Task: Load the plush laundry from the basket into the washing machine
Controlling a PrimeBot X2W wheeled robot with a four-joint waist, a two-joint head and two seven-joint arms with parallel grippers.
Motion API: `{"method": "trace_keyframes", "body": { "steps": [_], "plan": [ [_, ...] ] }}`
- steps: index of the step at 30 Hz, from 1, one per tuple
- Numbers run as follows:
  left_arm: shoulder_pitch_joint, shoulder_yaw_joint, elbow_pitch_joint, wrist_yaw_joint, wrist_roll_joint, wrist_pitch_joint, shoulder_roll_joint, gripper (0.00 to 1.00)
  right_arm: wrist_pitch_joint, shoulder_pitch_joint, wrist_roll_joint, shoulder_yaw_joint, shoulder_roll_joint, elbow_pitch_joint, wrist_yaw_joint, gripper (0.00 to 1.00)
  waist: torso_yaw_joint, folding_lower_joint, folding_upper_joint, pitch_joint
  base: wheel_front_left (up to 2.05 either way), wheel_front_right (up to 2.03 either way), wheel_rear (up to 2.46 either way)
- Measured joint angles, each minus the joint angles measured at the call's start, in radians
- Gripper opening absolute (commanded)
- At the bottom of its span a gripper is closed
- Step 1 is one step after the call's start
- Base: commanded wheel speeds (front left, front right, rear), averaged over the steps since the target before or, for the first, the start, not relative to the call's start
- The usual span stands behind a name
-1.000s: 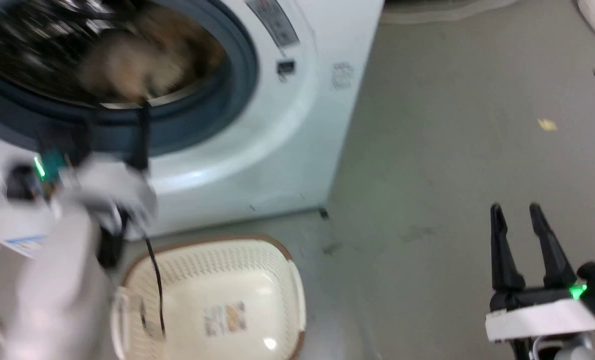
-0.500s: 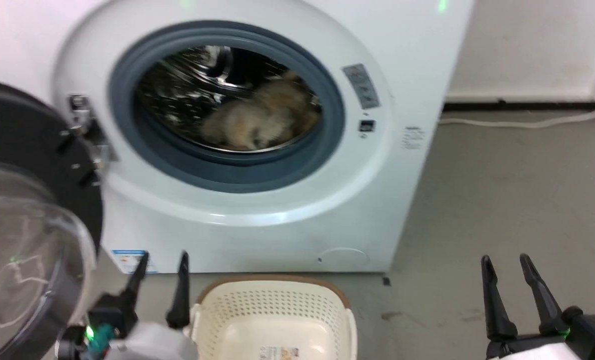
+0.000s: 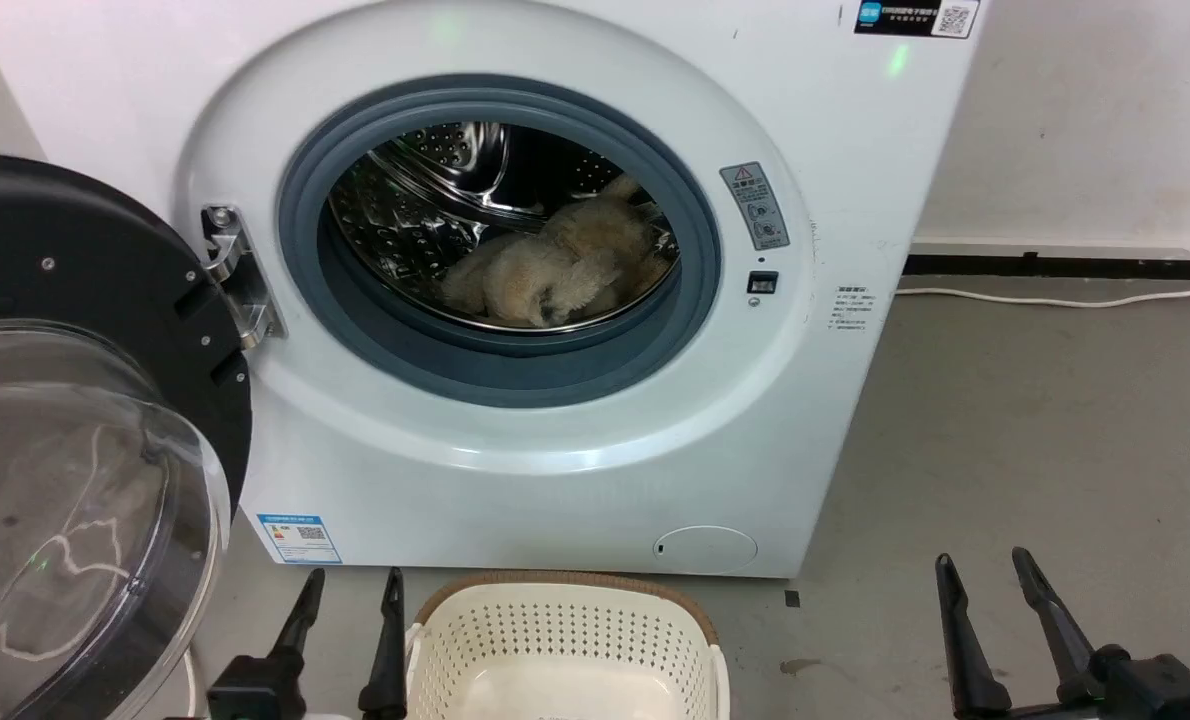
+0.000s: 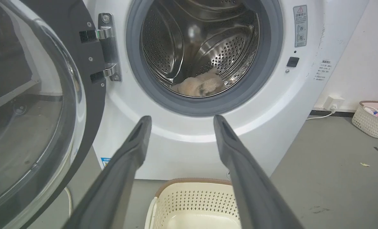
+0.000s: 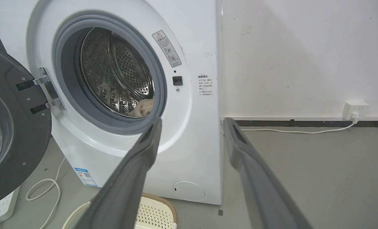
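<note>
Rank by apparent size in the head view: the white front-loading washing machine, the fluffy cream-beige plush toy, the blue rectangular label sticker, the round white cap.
1. White front-loading washing machine
2. Fluffy cream-beige plush toy
3. Blue rectangular label sticker and round white cap: alike, unranked.

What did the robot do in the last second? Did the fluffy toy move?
The left gripper pulled back from the opening of the big white washing machine, down beside the cream-white perforated plastic basket, fingers open and empty. The head camera shifted too. The fluffy cream-beige stuffed toy stayed in the shiny steel drum; the right gripper stayed open.
</note>
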Motion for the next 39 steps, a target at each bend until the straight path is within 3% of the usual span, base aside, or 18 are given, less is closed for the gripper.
{"method": "trace_keyframes", "body": {
  "steps": [1, 2, 39],
  "plan": [
    [0.0, 0.011, -0.001, -0.003, 0.004, 0.0, -0.003, 1.0, 0.0, 0.0, 0.0, 0.002, 0.0, 0.001, 0.0, 1.0, -0.002, 0.0, 0.0, 0.0, 0.0, 0.0, 0.0],
    [0.0, 0.022, -0.001, -0.004, 0.004, 0.0, -0.007, 0.0, 0.0, 0.0, 0.0, 0.003, 0.0, 0.003, 0.0, 0.0, -0.003, 0.0, 0.0, 0.001, 0.0, 0.0, 0.0],
    [-0.008, 0.046, -0.031, -0.009, 0.05, 0.064, -0.023, 0.0, 0.063, -0.018, -0.033, 0.002, 0.0, 0.001, 0.0, 0.0, 0.003, 0.0001, 0.0, 0.012, 0.0, 0.0, 0.0]
  ]
}}
